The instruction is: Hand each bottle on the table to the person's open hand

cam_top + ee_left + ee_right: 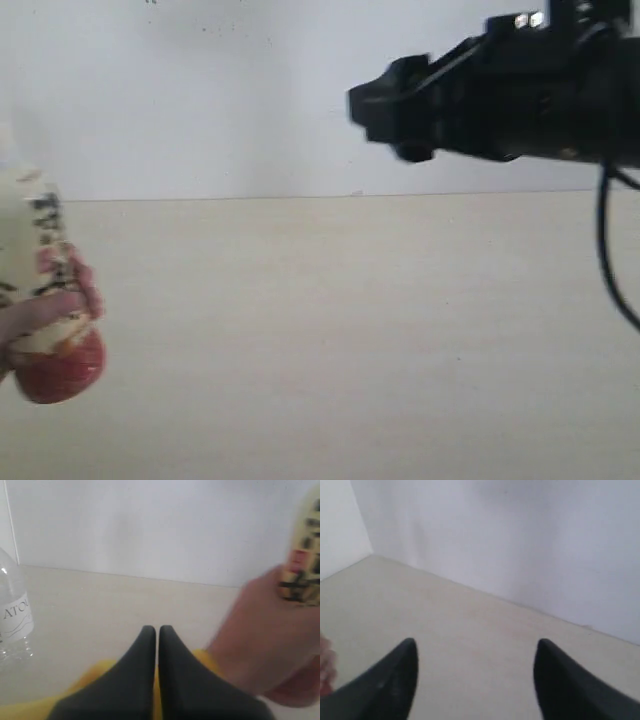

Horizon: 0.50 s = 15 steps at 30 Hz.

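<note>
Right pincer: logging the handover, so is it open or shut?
Open: the right pincer shows its fingers wide apart, only table between them.

looks like some kind of robot lab or test bench tbh. plain white wall [200, 90] right behind a wide pale wood-grain tabletop [330, 330], a black robot arm [520, 90] hanging over it with a loose black cable [604, 250] trailing down. can't tell more than that about the room.

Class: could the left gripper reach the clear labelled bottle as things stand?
Not freely: the person's yellow-sleeved arm is between the left gripper and the clear labelled bottle, and its shut jaws must open first.
</note>
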Available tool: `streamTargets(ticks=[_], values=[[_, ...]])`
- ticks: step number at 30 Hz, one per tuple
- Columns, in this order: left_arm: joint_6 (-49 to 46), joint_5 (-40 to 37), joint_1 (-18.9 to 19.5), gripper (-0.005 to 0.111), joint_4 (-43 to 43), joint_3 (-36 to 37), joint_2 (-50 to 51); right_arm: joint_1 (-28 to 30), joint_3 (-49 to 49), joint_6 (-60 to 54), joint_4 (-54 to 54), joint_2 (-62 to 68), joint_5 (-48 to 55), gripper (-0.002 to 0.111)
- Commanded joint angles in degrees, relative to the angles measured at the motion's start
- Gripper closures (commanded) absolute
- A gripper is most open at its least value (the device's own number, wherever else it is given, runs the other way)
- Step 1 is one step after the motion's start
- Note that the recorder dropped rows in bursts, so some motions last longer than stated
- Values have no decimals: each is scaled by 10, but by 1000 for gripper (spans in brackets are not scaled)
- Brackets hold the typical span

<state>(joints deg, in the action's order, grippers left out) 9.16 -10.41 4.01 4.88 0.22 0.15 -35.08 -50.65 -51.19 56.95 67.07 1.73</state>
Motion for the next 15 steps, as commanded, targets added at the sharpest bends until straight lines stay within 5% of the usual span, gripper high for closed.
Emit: streamTargets(ticks=[1, 3, 9, 15], values=[[1, -1, 2, 103, 0, -2, -2, 77, 30, -9, -11, -97, 23, 89], [1, -1, 2, 103, 0, -2, -2, 108, 45, -20, -15, -140, 42, 107], [1, -1, 2, 103, 0, -2, -2, 180, 96, -15, -42, -256, 89, 107], [1, -1, 2, 103, 0, -2, -2, 186, 106, -11, -30, -324, 90, 107]])
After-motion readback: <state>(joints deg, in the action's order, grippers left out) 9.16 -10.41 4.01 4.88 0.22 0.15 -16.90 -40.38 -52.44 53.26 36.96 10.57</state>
